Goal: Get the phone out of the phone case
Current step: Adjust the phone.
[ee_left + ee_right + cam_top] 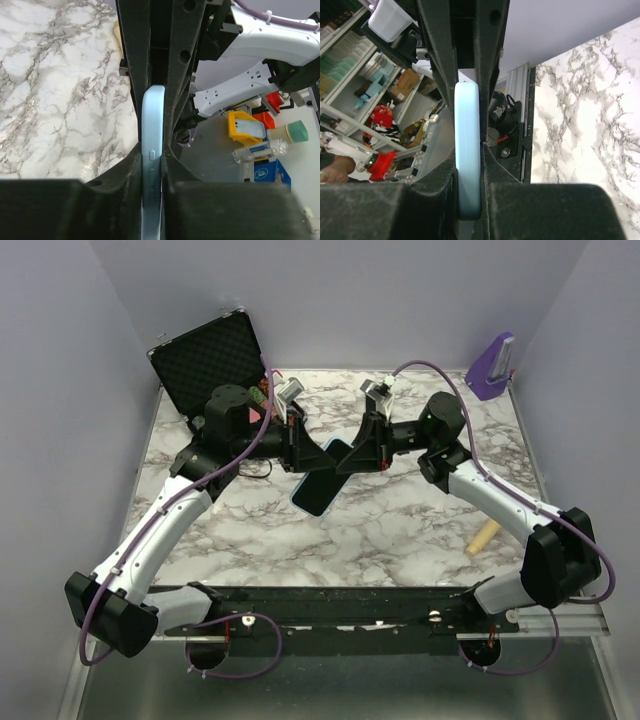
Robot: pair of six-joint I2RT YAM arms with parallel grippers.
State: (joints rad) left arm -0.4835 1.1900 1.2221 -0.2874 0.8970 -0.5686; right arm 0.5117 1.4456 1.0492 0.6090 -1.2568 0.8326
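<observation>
At table centre in the top view, both arms meet above the marble tabletop (400,525) and share one object.

Left to right:
- **10 o'clock:** an open black foam-lined carry case (212,362).
- **Left gripper** (303,450)**:** it is clamped on the phone case (152,150) from the 9 o'clock side.
- **Phone** (318,485)**:** its dark screen faces the camera inside a pale blue rim. Its free end points toward 7 o'clock. That end is clear of the table.
- **Right gripper** (353,455)**:** it is clamped on the same case from the 3 o'clock side.
- **1 o'clock:** a purple stand (490,368).
- **4 o'clock:** a wooden peg (485,537).

In the left wrist view the case is edge-on with its side buttons toward the lens. It is pinched between the foam pads (125,172), and the jaws stand no wider than the case is thick. The right wrist view shows the opposite edge pinched in the same way.

The phone appears fully seated, so the separation is judged not yet begun. Both grips span the full thickness and likely press phone and shell together, which would resist release. One gripper would do better holding only the rim lip. The other could then flex a corner of the shell back, or push the phone through from behind. The shell looks soft, so it should peel one corner at a time rather than slide off. Working low over the marble would limit harm if the phone springs free.
</observation>
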